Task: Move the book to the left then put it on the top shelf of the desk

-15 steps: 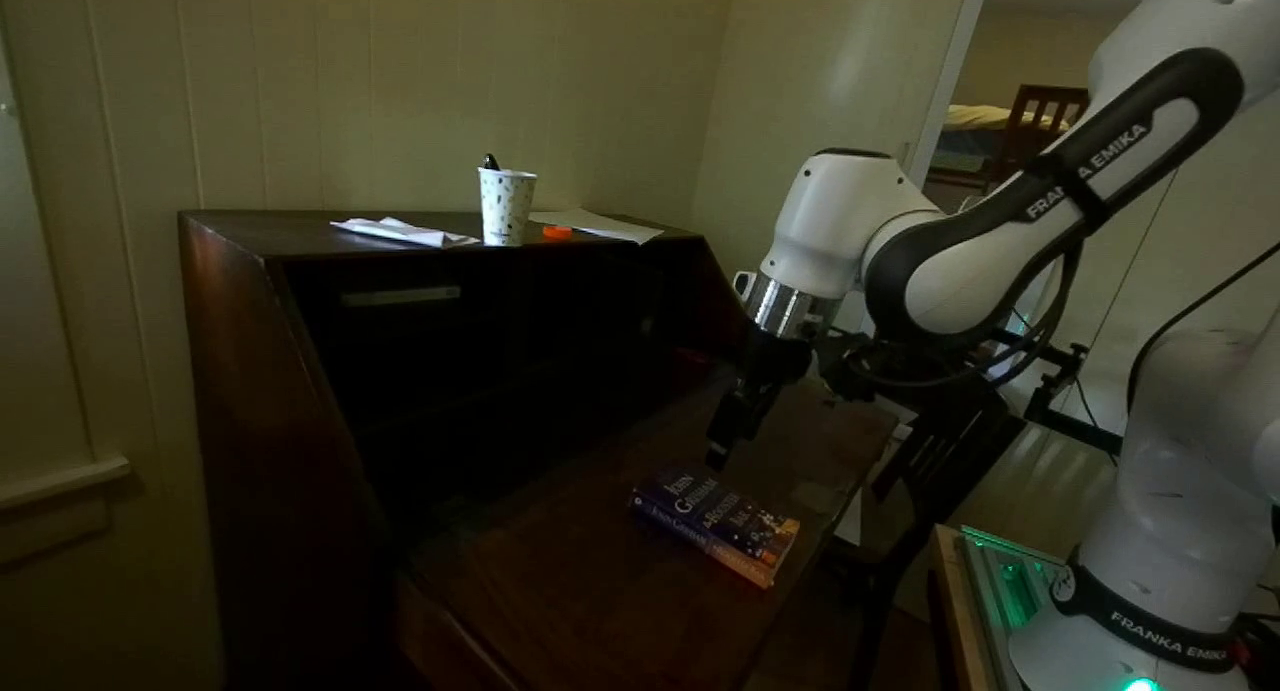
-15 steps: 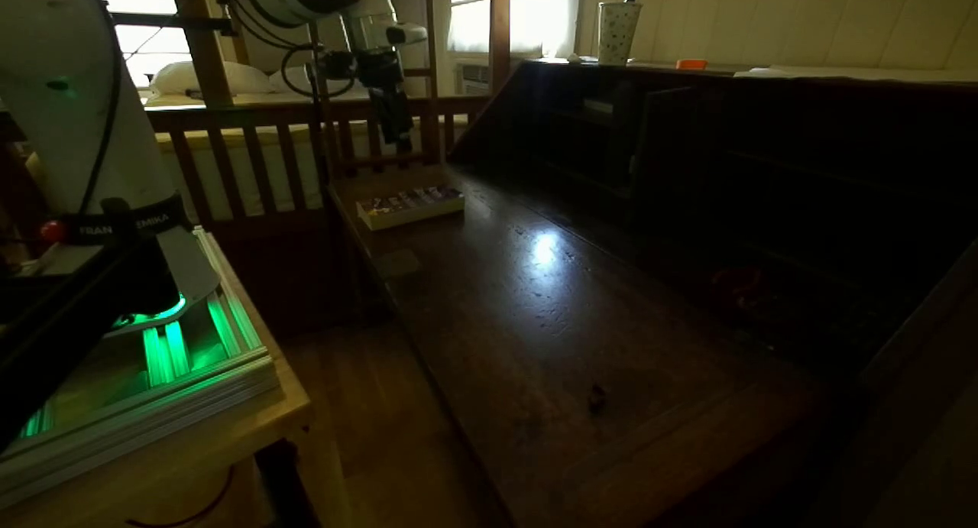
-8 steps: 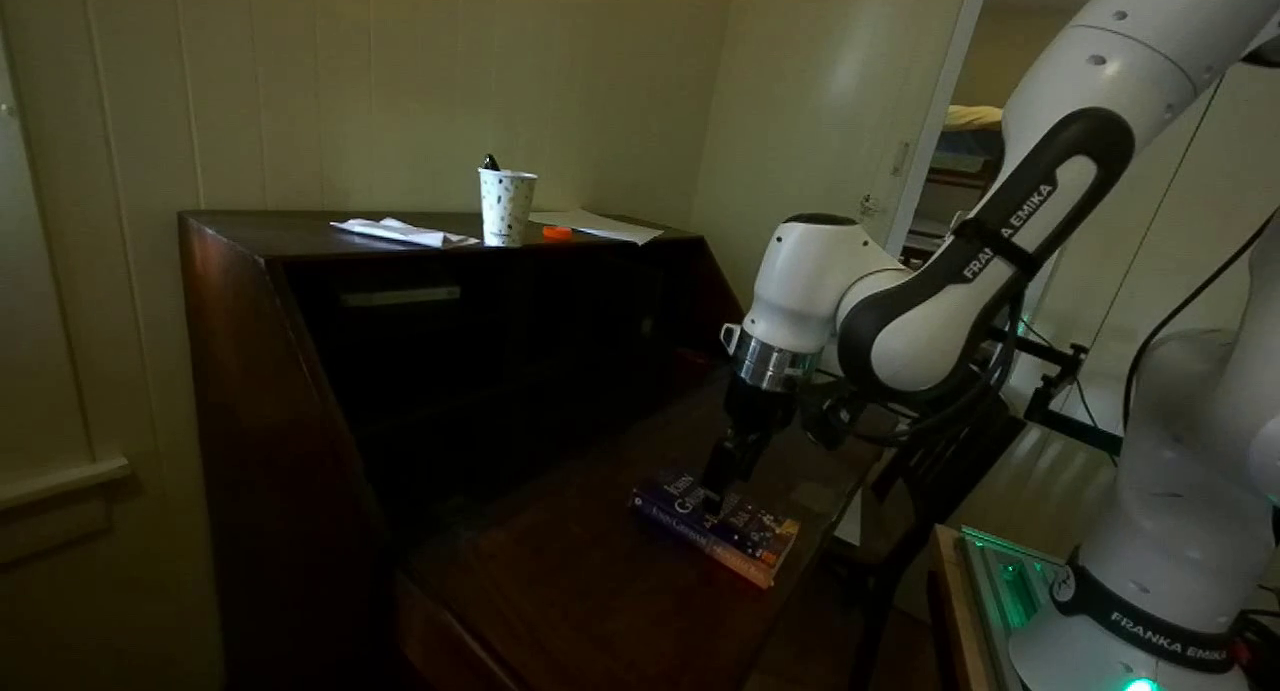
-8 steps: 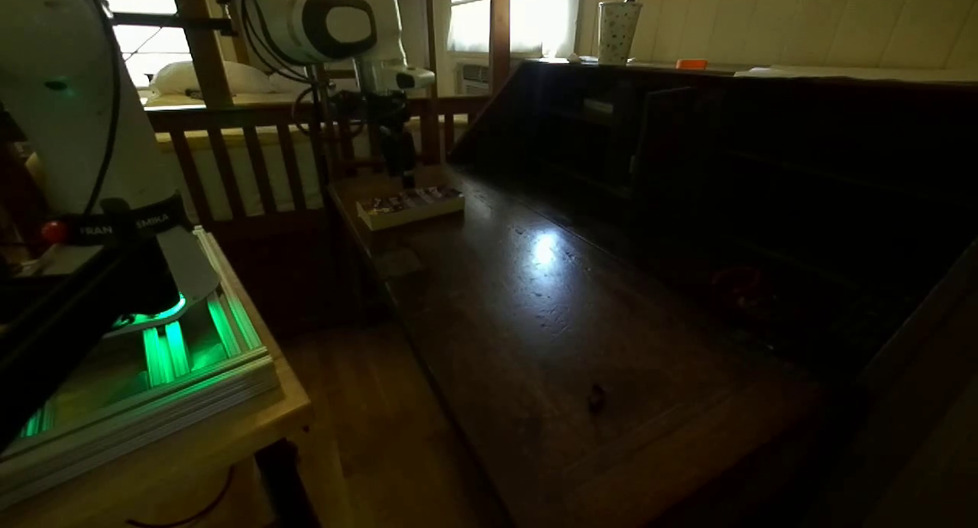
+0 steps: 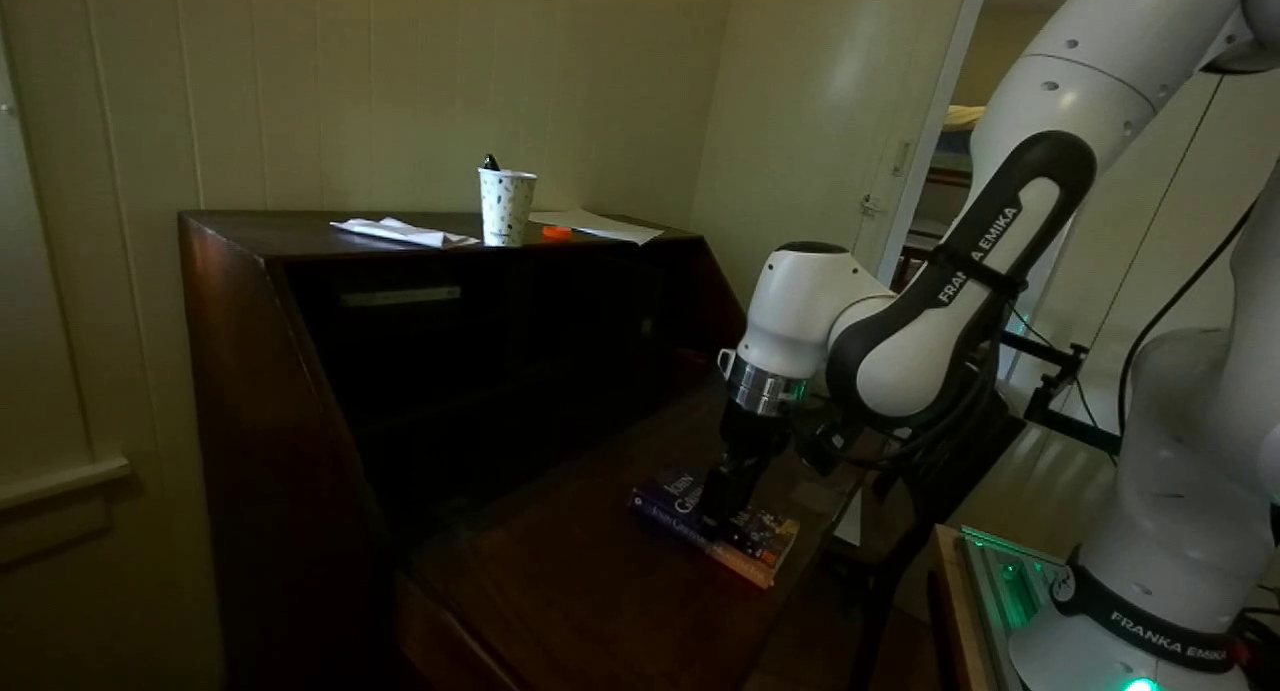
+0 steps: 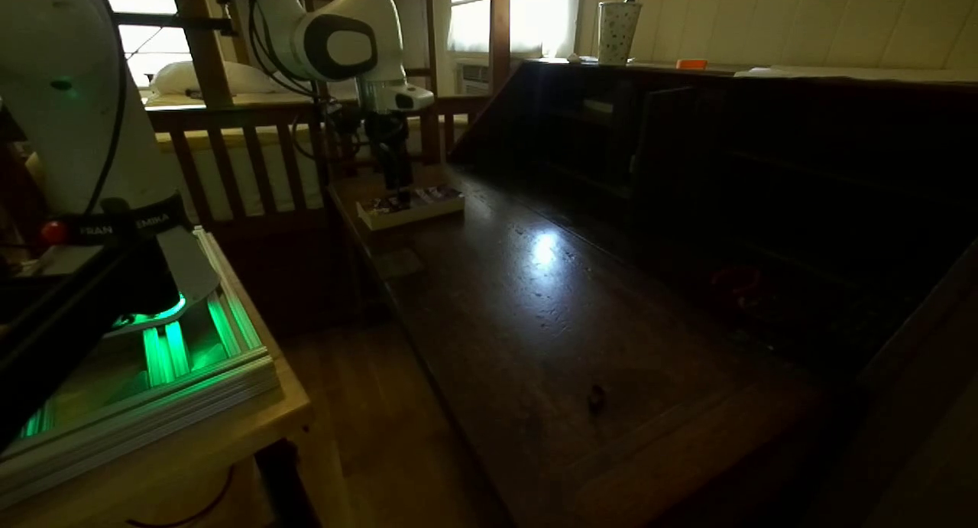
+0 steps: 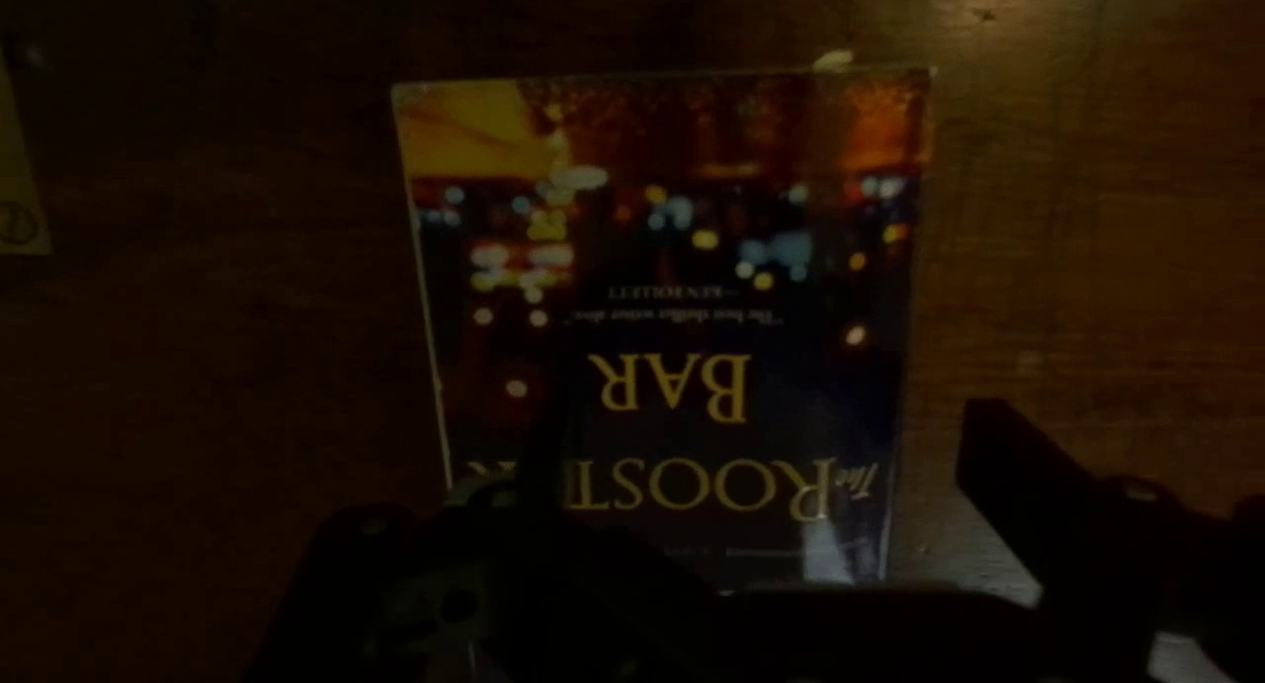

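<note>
The book, dark purple-blue with an orange end, lies flat on the writing surface of the brown desk [image 5: 230, 371]; the book shows in both exterior views [image 5: 772, 539] [image 6: 439, 199] and in the wrist view [image 7: 682, 238]. My gripper [image 5: 713, 516] points down at the book's middle, also in an exterior view [image 6: 401, 193]. In the wrist view the gripper [image 7: 766, 426] is open, its left finger over the cover and its right finger beyond the book's right edge. Whether the left finger touches the cover, I cannot tell. The top shelf [image 5: 290, 229] is the desk's highest board.
On the top shelf stand a speckled cup [image 5: 507, 207] with a pen, white papers [image 5: 400, 233] and an orange flat item [image 5: 557, 233]. A small dark object [image 6: 596, 398] lies on the writing surface. The recessed interior is very dark. A bed rail [image 6: 260, 169] stands behind the desk.
My gripper has come down from above the book to the level of its cover, and a little toward its middle. The book has not moved.
</note>
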Available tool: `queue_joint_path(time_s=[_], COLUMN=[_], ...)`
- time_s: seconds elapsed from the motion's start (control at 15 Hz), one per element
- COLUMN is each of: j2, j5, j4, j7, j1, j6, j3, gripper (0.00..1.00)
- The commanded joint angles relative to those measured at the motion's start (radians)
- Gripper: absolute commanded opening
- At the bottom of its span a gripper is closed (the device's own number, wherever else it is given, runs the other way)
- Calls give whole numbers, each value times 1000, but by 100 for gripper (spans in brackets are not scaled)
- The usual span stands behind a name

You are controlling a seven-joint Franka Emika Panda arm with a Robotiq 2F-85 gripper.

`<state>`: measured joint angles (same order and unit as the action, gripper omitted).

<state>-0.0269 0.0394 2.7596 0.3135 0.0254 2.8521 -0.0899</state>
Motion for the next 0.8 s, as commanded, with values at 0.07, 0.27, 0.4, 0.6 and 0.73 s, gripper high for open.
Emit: queue_joint_path(time_s=[0.07, 0.27, 0.4, 0.6, 0.73], j2=[-52, -55, -51, -58, -72], j5=[-137, -249, -352, -455, -479], j4=[-8, -14, -26, -63, -89], j7=[-62, -125, -188, -265, -301], j1=[-47, -58, -69, -94, -114], j6=[61, 69, 62, 47, 45], j3=[1, -19, -45, -84, -108], gripper=[100, 100, 100, 100, 100])
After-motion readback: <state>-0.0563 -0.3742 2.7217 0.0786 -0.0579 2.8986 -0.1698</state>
